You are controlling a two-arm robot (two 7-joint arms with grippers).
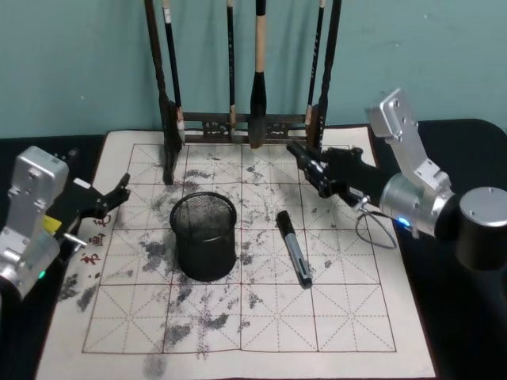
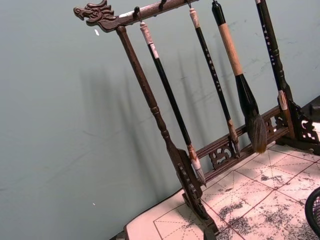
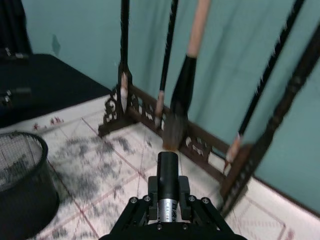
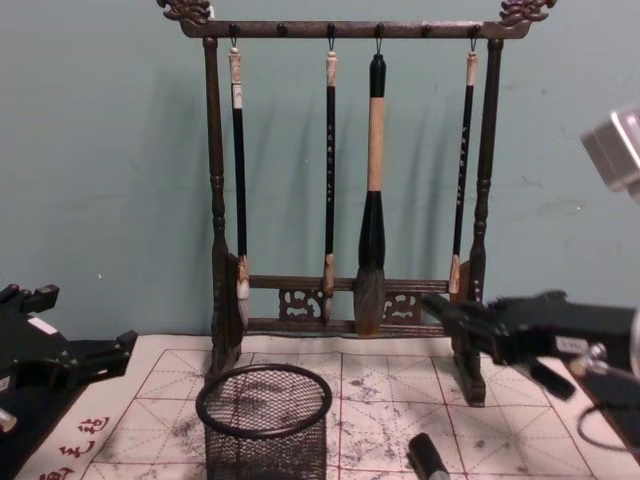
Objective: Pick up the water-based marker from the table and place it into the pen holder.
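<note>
Marker [image 1: 293, 247] flat on mat [image 1: 356, 317], just right of pen holder [image 1: 204, 234], not touching. Long axis runs far-to-near, near end slanting away from holder. Right gripper [image 1: 303, 168] on nearer arm: right of holder and farther back, beyond marker's far end, raised, pointing leftward. Fingers look parted, empty. Left gripper [image 1: 120, 194] idle, well left of holder, fingers look parted.

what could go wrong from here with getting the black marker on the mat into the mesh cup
1. The right gripper hovers close to the tall dark wooden brush rack and its hanging brushes; a wide swing could knock them.
2. The black water-based marker lies flat near the black wire-mesh pen holder; a careless descent might bump the holder.
3. The marker is round, so an off-centre grip could roll it across the cream grid-lined mat.
</note>
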